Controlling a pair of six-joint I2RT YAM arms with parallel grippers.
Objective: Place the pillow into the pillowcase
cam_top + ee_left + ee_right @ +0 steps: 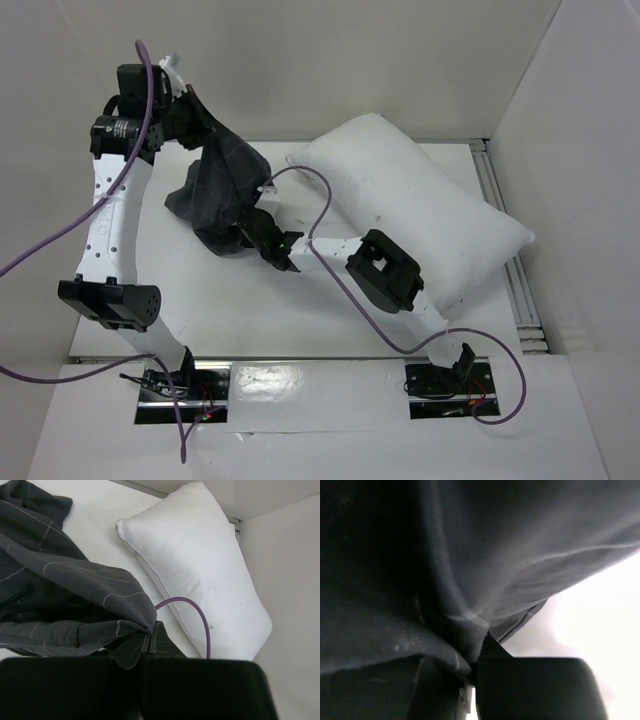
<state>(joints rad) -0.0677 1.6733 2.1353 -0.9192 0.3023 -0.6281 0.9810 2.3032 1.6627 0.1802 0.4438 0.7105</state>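
The pillowcase (222, 180), dark grey cloth with a thin light check, hangs in a bunch from my raised left gripper (186, 100) at the back left down to the table. In the left wrist view that gripper (150, 637) is shut on a fold of the pillowcase (65, 595). My right gripper (252, 224) reaches into the lower end of the cloth. Its wrist view is filled by the pillowcase (485, 555), a fold of which sits pinched between the jaws of the right gripper (476, 667). The white pillow (410, 205) lies flat and diagonal at the right, apart from both grippers, and shows as the pillow (195, 565) from the left wrist.
A metal rail (505, 250) runs along the table's right edge under the pillow's far corner. White walls enclose the back and both sides. A purple cable (325, 215) loops over the right arm beside the pillow. Bare table (230, 310) lies in front of the cloth.
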